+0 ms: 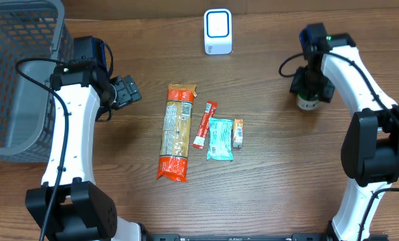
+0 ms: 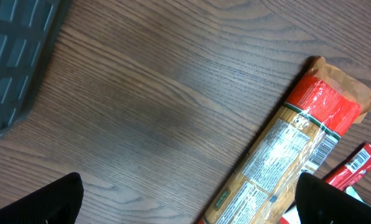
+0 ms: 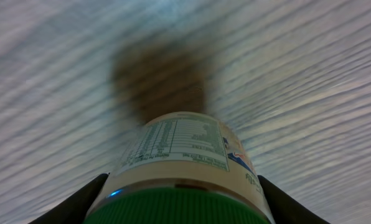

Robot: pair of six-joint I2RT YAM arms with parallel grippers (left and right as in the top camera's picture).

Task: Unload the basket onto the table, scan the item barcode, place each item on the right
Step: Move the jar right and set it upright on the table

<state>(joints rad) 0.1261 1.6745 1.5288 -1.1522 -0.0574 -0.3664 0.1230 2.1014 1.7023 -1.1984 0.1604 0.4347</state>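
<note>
**Here, the bottle sits in the right end effector's grip**

Nearest the robot's base, a long pasta bag [image 1: 175,132] lies lengthwise on the table [image 1: 286,174]. Just to its right lie a red stick packet [image 1: 204,124], a teal packet [image 1: 219,139] and a small orange packet [image 1: 237,132]. Further out, the left end effector [image 1: 132,94] hangs over bare wood to the left of the bag's top end, empty, its fingers [image 2: 51,202] spread wide. On the other side, the right end effector [image 1: 311,88] is clamped on a white-labelled bottle [image 3: 179,149] with a green cap [image 3: 176,208], well apart from the packets. Whether the bottle touches the table I cannot tell. At the far edge stands the white scanner [image 1: 217,31], with a grey basket [image 1: 19,73] in the far left corner.
</note>
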